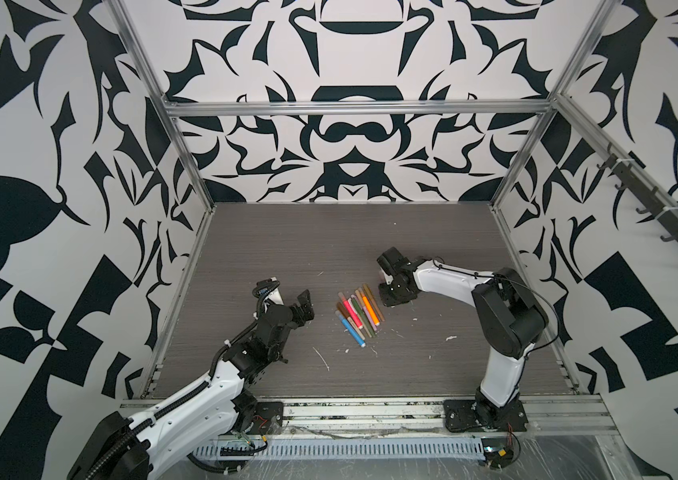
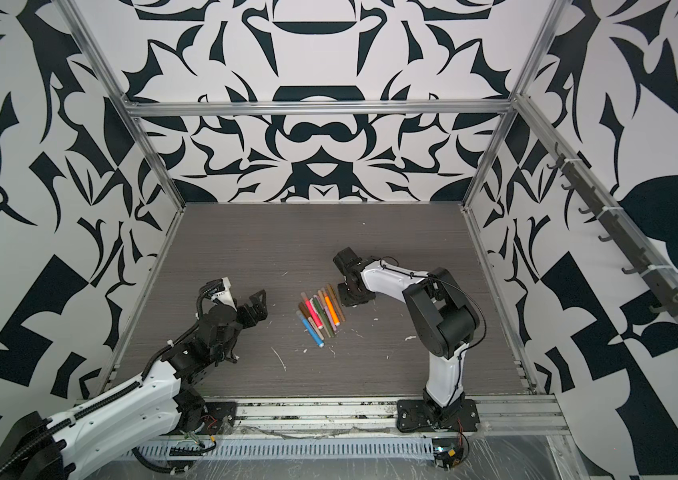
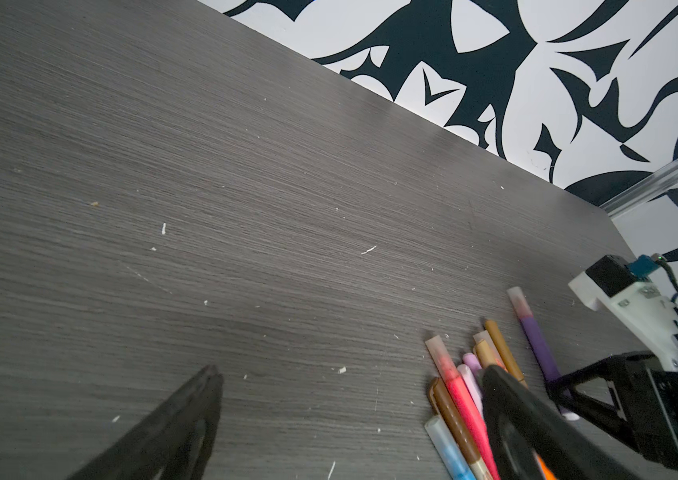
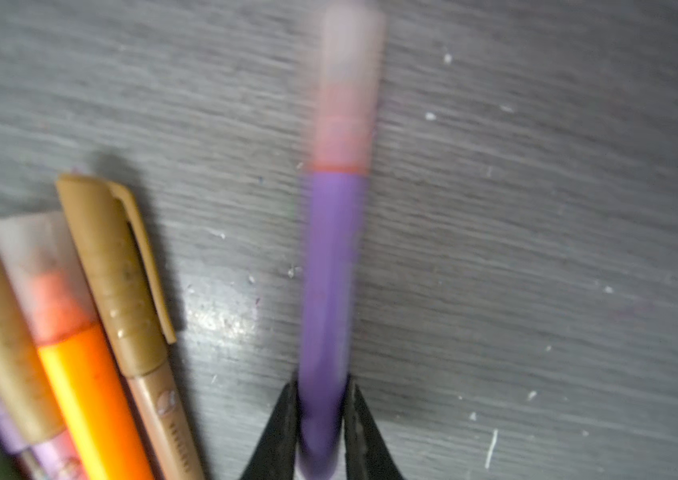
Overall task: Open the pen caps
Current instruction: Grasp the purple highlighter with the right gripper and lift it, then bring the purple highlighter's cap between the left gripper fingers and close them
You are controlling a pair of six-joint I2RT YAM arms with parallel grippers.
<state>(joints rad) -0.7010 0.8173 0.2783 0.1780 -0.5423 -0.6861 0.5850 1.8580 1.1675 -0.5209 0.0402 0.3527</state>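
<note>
Partly blurred, purple pen (image 4: 331,270) pinched in right hand (image 4: 322,384), tail end cut off; left hand (image 3: 352,370) wide.

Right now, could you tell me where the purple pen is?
Right wrist view: the purple pen is held in the right end effector, beside the brown pen.

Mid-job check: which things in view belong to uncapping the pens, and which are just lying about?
Job: purple pen, gripped by right tool; its pale cap; pile of capped pens; open left tool.
Lying about: white flecks on the table; hook rail.
</note>
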